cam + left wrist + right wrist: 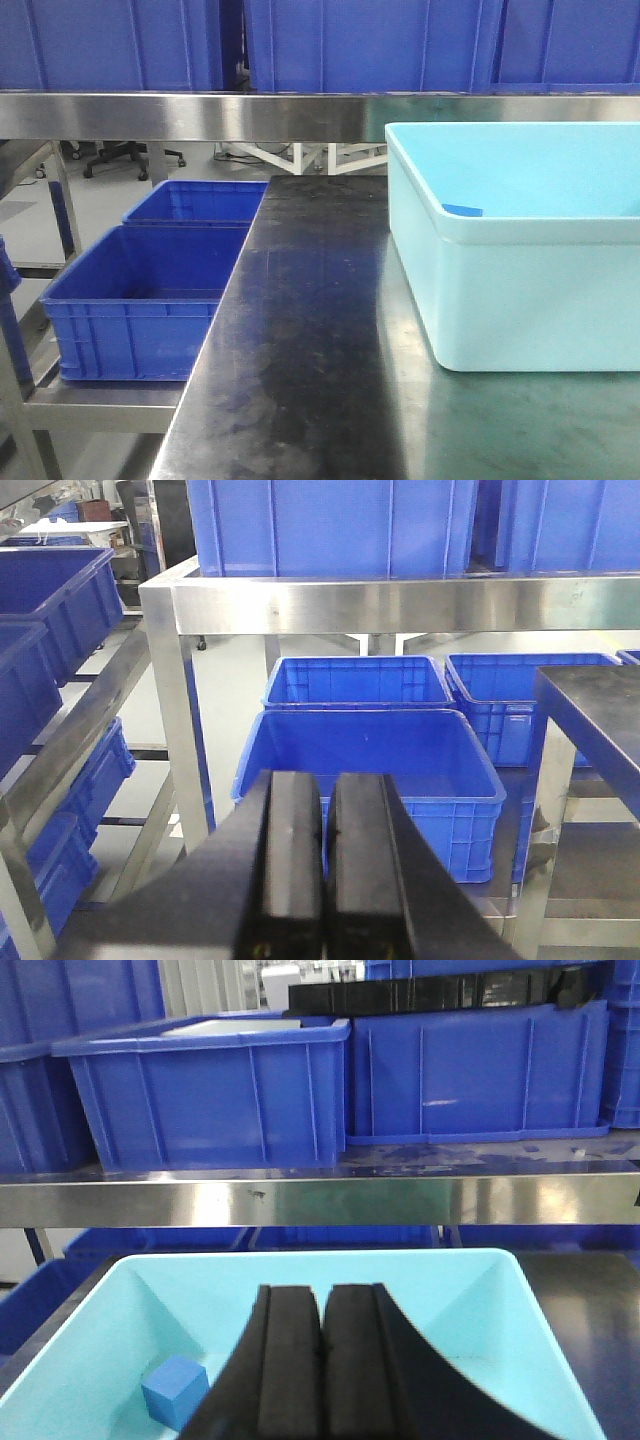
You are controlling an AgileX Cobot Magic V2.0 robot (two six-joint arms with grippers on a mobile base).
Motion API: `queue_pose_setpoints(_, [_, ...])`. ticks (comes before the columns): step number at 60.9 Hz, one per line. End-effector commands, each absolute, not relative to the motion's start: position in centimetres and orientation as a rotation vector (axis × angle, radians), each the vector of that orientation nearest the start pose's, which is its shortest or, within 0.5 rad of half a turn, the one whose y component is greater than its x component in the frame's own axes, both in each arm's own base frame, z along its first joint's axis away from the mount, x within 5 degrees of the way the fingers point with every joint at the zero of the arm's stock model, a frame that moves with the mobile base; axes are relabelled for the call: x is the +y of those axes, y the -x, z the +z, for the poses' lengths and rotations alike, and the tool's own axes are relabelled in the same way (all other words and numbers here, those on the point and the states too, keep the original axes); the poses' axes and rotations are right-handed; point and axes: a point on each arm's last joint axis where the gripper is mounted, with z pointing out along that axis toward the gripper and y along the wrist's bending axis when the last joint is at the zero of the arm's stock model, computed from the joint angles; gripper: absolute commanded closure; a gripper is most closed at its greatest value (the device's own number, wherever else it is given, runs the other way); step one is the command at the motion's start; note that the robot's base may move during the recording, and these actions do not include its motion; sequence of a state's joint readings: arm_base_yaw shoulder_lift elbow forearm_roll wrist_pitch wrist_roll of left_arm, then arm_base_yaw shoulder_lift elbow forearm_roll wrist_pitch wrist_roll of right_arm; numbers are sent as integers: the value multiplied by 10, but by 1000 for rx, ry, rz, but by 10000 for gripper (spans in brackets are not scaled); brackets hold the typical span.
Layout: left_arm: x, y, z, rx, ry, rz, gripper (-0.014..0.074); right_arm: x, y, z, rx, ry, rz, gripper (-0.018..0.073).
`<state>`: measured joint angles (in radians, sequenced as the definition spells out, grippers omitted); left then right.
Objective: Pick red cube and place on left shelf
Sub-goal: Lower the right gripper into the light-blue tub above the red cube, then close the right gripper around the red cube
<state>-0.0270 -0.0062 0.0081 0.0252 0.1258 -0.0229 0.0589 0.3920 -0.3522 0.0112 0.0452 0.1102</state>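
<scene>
Your right claw (322, 1300), fingers pressed together and holding nothing, hangs over the pale bin (450, 1290) on the desk (590, 1305). Low-left of it lies only a blue cube (176, 1391) (no red cube shows anywhere). The left claw (327, 785), likewise closed and empty, faces blue crates (370, 750).

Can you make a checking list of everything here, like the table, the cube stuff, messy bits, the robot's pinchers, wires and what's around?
Surface: dark metal table, scuffed.
Job's things: red cube, nothing seen; left shelf holds two blue crates.
Clutter: light blue bin on the table, blue cube inside.
Grippers: left gripper shut, empty; right gripper shut, empty, facing the bin.
Cables: thin dark cable on the floor behind the table.
Surroundings: steel shelf overhead carrying blue tubs; office chair behind.
</scene>
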Motion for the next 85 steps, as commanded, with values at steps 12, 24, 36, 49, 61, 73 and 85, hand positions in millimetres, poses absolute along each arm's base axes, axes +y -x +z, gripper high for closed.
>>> queue_pose_setpoints(12, [-1,-56,200,1534,-18,-20,495,10,-173,366,1653,-54,141,511])
queue_pose_setpoints(24, [-1,-56,200,1534,-18,-20,495,13,-219,375,1831,-58,132,511])
queue_pose_setpoints(36, [-1,-56,200,1534,-18,-20,495,16,-248,369,2027,-70,132,293])
queue_pose_setpoints(49, [-1,-56,200,1534,-18,-20,495,17,-267,353,2221,-75,120,-43])
queue_pose_setpoints(61, [-1,-56,200,1534,-18,-20,495,18,-281,332,2326,-78,111,3])
queue_pose_setpoints(73, [-1,-56,200,1534,-18,-20,495,17,-289,317,2392,-85,102,3])
queue_pose_setpoints(85, [-1,-56,200,1534,-18,-20,495,9,-294,305,2452,-117,81,3])
